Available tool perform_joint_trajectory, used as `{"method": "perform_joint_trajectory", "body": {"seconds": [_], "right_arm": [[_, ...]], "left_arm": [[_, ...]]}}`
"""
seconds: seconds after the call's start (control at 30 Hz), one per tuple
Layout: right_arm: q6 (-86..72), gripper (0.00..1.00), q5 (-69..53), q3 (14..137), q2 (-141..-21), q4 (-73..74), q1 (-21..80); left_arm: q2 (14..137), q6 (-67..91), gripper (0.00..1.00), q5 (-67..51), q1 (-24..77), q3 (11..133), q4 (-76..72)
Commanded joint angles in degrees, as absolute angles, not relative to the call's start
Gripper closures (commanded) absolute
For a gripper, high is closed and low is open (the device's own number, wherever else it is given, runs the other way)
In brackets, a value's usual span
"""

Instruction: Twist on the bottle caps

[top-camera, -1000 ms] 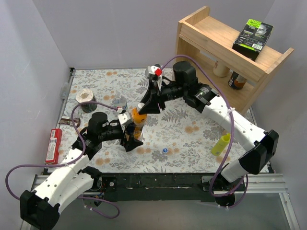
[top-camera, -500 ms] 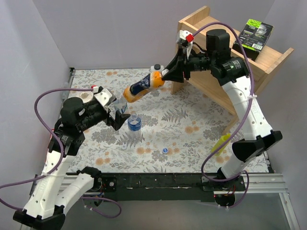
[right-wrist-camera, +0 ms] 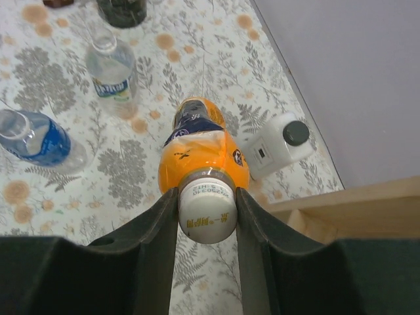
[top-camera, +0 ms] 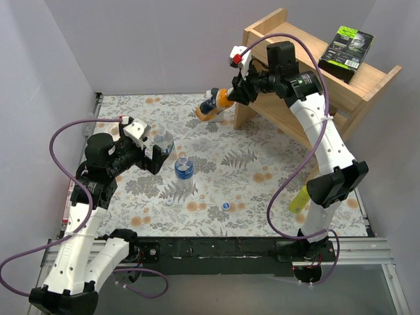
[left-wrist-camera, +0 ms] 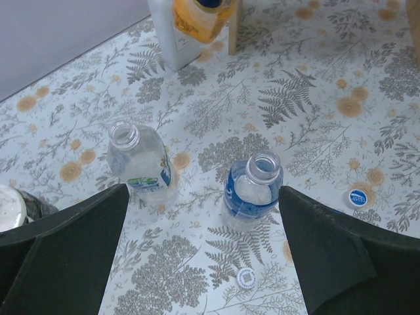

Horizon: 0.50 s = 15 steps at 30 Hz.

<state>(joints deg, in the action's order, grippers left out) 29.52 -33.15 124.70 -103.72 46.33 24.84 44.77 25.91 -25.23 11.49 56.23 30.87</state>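
Note:
My right gripper point(right-wrist-camera: 207, 209) is shut on the whitish cap point(right-wrist-camera: 207, 211) sitting on the neck of the orange bottle point(right-wrist-camera: 200, 154). That bottle point(top-camera: 211, 107) hangs tilted in the air next to the shelf's left post. Two clear bottles stand uncapped on the table: one with a pale label point(left-wrist-camera: 140, 161) and one with a blue label point(left-wrist-camera: 252, 190). My left gripper point(left-wrist-camera: 202, 193) hovers above them, open and empty. Near the blue-label bottle lie a whitish cap point(left-wrist-camera: 246, 277) and, further right, a blue cap point(left-wrist-camera: 357, 197). From above, the bottles point(top-camera: 163, 140) point(top-camera: 184, 168) stand just right of the left gripper point(top-camera: 155, 156).
A white square bottle with a black cap point(right-wrist-camera: 279, 147) stands under the orange bottle. The wooden shelf point(top-camera: 308, 72) fills the back right, with a green-black box point(top-camera: 346, 47) on top. A yellow squeeze bottle point(top-camera: 302, 197) stands by the right arm.
The right arm has carried the orange bottle from the table's middle back to the shelf. The left arm has pulled away to the left and risen.

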Motion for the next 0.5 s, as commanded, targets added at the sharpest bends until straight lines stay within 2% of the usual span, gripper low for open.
{"method": "perform_joint_trajectory", "body": {"seconds": [0.0,0.17,0.33,0.47], "right_arm": [[37.3,0.92,-28.4,126.4,-102.3,55.6,25.6],[41.3,0.92,-23.5,118.5,-98.2,61.2,27.0],[40.1,0.94,-25.3,118.1,-95.5,61.7,27.0],[33.9,0.95,-28.5,119.4,-94.0,57.3,27.0]], "left_arm": [[46.1,25.1,0.02,-32.5,10.9,55.4,25.4],[54.2,22.5,0.02,-39.6,10.9,59.7,20.5],[65.0,29.4,0.13,-31.1,14.2,65.7,7.8],[73.1,25.9,0.14,-25.9,21.4,66.4,1.9]]}}
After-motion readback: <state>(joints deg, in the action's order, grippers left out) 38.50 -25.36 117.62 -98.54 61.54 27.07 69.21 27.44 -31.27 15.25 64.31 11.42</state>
